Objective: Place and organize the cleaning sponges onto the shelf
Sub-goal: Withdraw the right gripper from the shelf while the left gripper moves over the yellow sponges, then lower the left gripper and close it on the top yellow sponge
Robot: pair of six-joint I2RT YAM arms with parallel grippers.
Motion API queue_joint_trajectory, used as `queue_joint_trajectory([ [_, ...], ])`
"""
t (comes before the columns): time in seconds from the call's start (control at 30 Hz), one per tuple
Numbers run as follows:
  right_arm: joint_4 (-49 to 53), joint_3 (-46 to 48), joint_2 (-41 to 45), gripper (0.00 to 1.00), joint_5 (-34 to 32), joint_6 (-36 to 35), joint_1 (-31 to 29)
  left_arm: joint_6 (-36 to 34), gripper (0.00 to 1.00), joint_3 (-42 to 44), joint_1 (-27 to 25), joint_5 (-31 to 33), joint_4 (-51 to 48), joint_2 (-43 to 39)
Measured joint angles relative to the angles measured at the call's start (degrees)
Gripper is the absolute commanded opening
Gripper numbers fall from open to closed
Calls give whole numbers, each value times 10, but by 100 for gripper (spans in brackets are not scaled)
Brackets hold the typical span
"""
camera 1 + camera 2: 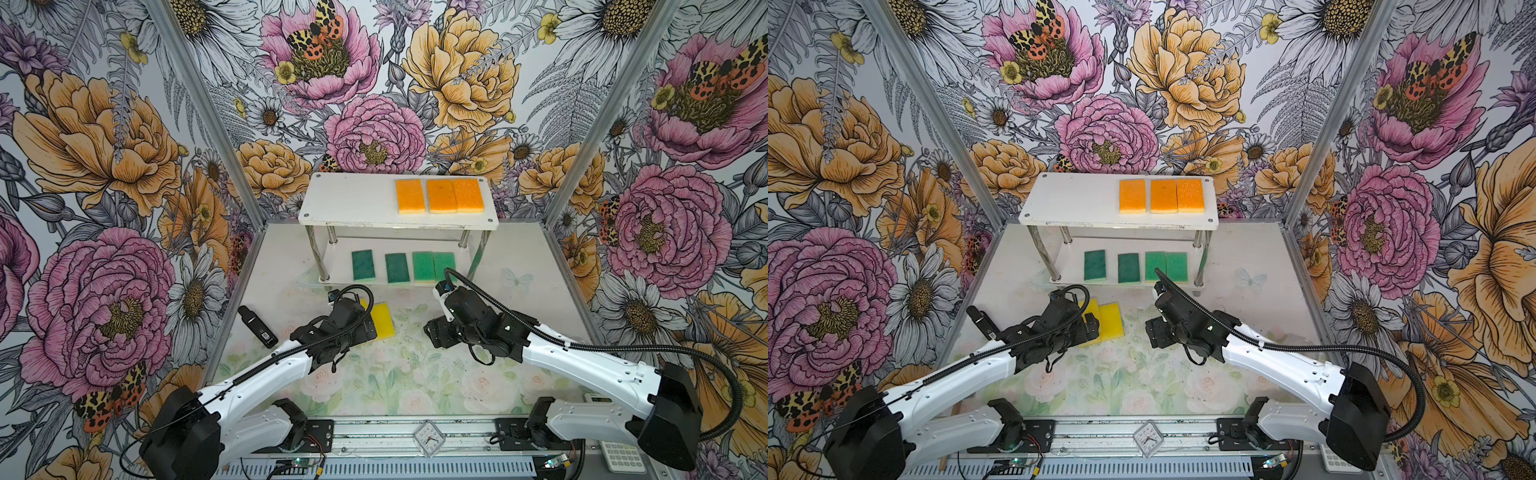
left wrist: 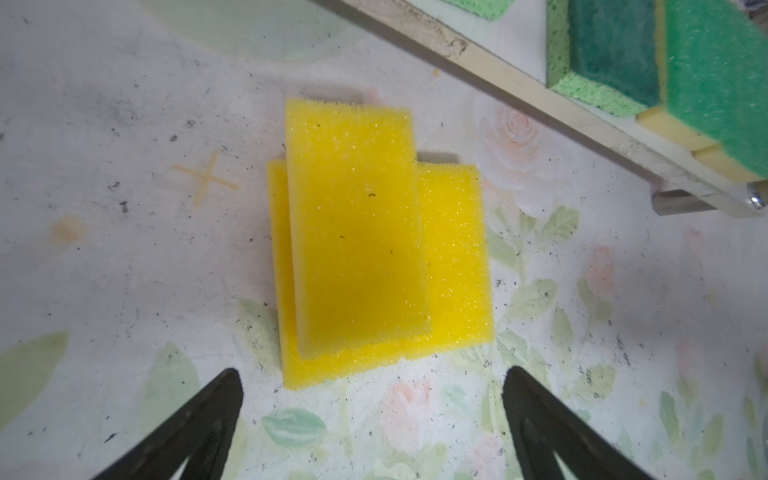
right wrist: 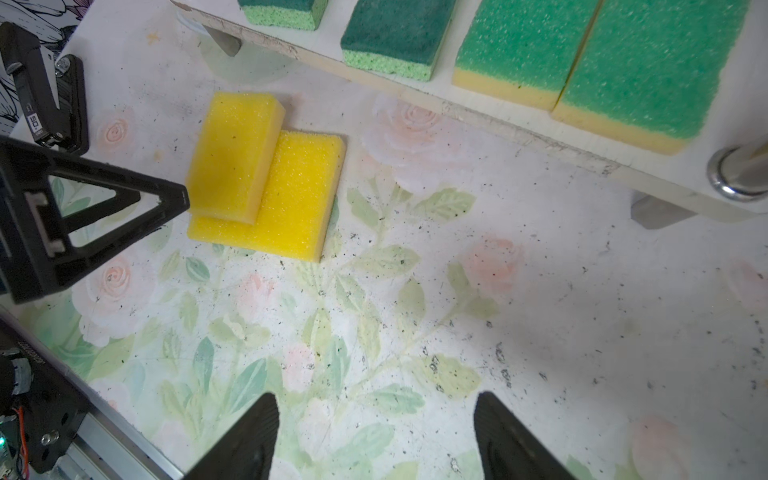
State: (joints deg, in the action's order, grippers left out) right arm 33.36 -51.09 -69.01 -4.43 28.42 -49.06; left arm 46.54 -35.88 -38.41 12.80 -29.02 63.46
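Yellow sponges (image 2: 357, 224) lie on the counter (image 3: 540, 311), and the left gripper (image 2: 372, 374) is spread wide, holding nothing.
One sponge lies askew across two others, just ahead of that gripper's tips. The right gripper (image 3: 376, 398), well off to their side, is also parted and empty. Beyond both grippers, the shelf (image 1: 353, 199) carries three orange sponges (image 1: 441, 195) on top and four green sponges (image 1: 397, 268) below.

Three overlapping sponges (image 2: 357, 232) lie just before the shelf (image 1: 353, 199).
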Motion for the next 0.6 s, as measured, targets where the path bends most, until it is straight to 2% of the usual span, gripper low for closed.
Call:
queue_joint_trajectory([
  [0.27, -34, 31, 13, 77, 10, 0, 23, -5, 99, -32, -1, 36, 3, 60],
  [0.6, -58, 59, 48, 77, 32, 0, 74, -18, 99, -63, -7, 44, 10, 124],
])
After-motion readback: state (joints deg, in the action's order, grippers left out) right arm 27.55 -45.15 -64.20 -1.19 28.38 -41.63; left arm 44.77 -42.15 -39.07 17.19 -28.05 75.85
